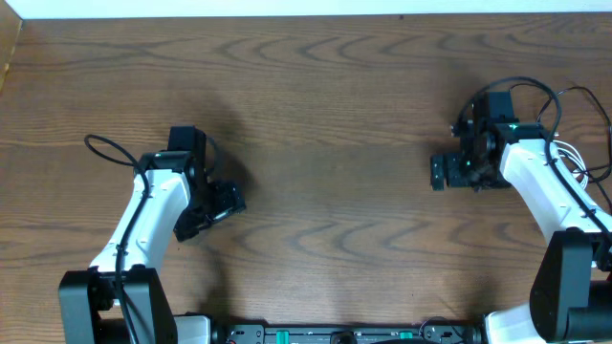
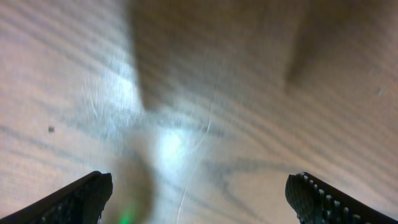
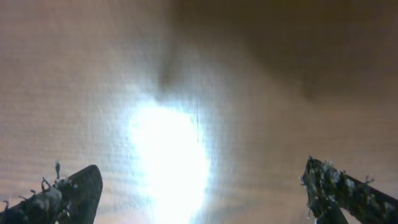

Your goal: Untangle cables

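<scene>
Both arms stand over the desk (image 1: 325, 96) with nothing in their grasp. The left gripper (image 1: 212, 212) sits low on the left side, angled toward the centre. In its wrist view the fingers (image 2: 81, 196) appear only at the two bottom corners, far apart, with bare wood grain and a patch of glare between them, so this gripper is spread and holds nothing. The right gripper (image 1: 438, 172) sits on the right side, well apart from the left one, and also points toward the centre. Its fingers (image 3: 339, 186) likewise stand at opposite corners of the wrist view over empty, brightly lit wood, so it too is spread and empty. The cables, one white cord and one black, can be seen only behind the right arm: the stretch of desk between the grippers and the area under each wrist camera show wood only. Part of them may lie outside the frame or under an arm, but which cannot be told. The black wire (image 1: 103, 146) looping off the left arm is fastened to the arm and belongs to the rig, not to the work. As a judgement, wide jaws held well apart over bare wood suit a neutral posture, either ready to approach or clear of the work. Progress on the untangling cannot be assessed while the cords are partly out of sight.
</scene>
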Tool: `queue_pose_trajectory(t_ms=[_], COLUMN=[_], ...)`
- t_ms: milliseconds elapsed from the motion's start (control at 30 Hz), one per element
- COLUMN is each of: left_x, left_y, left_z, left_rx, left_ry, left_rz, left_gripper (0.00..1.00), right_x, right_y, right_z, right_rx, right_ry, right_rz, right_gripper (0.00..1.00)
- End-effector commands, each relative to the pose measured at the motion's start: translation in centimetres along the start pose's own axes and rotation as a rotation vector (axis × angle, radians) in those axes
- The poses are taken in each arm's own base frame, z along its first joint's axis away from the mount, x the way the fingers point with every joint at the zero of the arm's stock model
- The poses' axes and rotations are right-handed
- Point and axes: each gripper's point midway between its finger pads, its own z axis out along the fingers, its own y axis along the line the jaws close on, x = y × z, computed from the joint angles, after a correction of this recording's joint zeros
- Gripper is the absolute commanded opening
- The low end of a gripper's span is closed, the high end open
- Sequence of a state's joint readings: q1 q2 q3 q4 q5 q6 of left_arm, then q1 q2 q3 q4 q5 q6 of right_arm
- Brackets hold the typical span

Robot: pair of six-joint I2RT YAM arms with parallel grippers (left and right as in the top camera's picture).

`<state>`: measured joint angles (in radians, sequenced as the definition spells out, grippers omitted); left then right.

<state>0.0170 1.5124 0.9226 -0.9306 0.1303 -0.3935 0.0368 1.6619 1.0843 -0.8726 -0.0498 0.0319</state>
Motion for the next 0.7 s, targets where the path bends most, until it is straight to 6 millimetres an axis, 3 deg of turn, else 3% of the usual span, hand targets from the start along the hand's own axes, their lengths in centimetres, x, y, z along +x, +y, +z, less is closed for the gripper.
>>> queue_pose_trajectory(t_ms=[0, 267, 433, 667], left_x=[0.7, 2.6, 3.3, 4.5], left_y=[0.0, 0.8, 1.0, 1.4], left_z=[-0.9, -2.0, -3.3, -7.0], left_rx=[0.016, 0.074, 0.151, 0.274], left_ry=[0.005, -0.113, -0.298, -0.591], left_rz=[0.002, 0.065, 0.121, 0.144], left_gripper=[0.94, 0.94, 0.94, 0.94], right_x=[0.5, 1.7, 2.4, 4.1], right_y=[0.8, 1.0, 1.1, 0.9], right_z=[-0.7, -2.4, -4.6, -8.7], right_rx=[-0.036, -0.053, -0.063, -0.060], right_ry=[0.019, -0.099, -0.310, -0.628], right_rz=[0.040, 0.030, 0.011, -0.010], right_gripper=[0.99, 0.99, 0.99, 0.99])
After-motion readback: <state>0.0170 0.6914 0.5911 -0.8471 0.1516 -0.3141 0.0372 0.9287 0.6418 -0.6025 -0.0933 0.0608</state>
